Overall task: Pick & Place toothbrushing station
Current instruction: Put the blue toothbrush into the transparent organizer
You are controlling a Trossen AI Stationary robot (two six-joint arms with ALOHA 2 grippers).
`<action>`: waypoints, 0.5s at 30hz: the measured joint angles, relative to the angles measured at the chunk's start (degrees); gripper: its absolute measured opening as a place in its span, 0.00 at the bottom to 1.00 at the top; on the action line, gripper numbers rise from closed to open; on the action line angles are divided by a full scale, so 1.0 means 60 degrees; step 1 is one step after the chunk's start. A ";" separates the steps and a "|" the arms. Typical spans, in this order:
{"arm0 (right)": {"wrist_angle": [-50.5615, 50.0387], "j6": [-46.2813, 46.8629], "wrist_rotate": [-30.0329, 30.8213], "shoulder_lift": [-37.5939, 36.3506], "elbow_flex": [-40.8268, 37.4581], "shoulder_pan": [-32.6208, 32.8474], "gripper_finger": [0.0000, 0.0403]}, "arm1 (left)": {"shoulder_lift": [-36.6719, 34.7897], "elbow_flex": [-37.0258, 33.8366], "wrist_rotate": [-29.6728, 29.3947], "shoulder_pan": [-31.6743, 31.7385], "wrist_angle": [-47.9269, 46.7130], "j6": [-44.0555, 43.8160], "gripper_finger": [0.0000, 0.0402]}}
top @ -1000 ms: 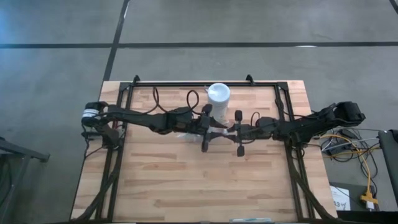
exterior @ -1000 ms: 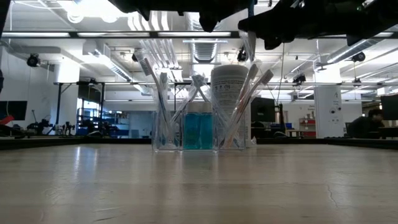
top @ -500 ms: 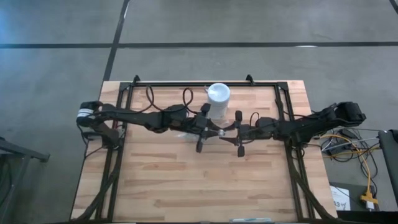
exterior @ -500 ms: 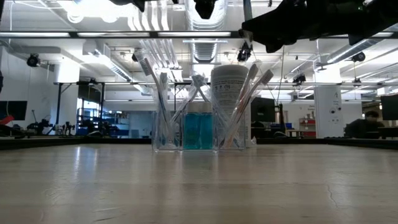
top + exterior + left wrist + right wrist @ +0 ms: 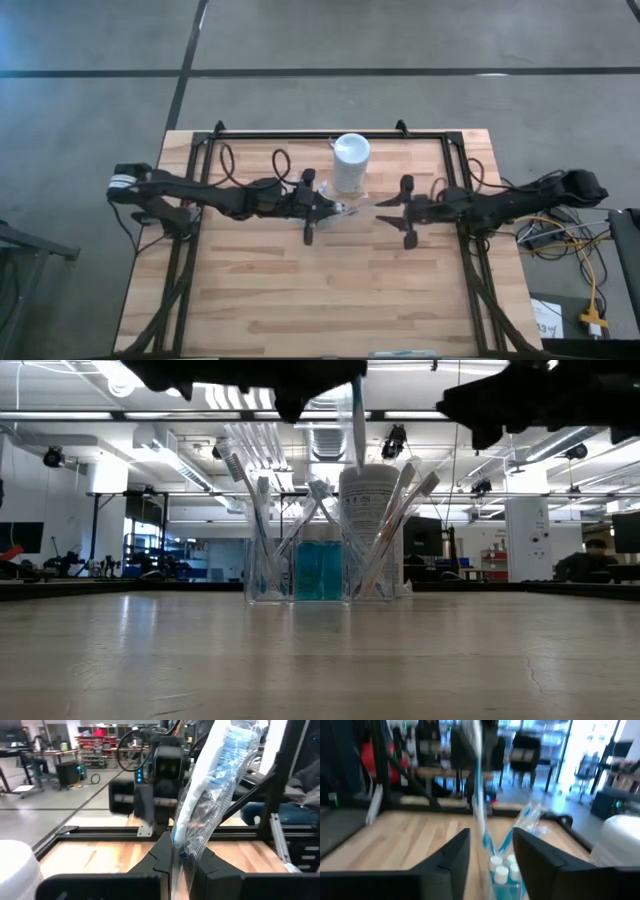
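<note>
Tabletop [image 5: 250,300] of pale wooden planks carries my station near the middle of its far edge: tall white cylindrical cup [image 5: 351,160], small clear holder [image 5: 320,568] just beside it with teal white-capped tubes [image 5: 320,570] and thin pale toothbrushes [image 5: 245,500]. My left gripper [image 5: 322,205] is clamped on a plastic-wrapped blue-white toothbrush [image 5: 210,805] above the holder. My right gripper [image 5: 385,210], fingers apart and empty, hangs nearby toward the right edge.
</note>
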 joint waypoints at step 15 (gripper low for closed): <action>0.2249 0.0127 0.0029 -0.1591 -0.2005 0.0018 0.03 | 0.1978 0.0124 -0.2629 0.0220 0.0698 -0.0103 0.06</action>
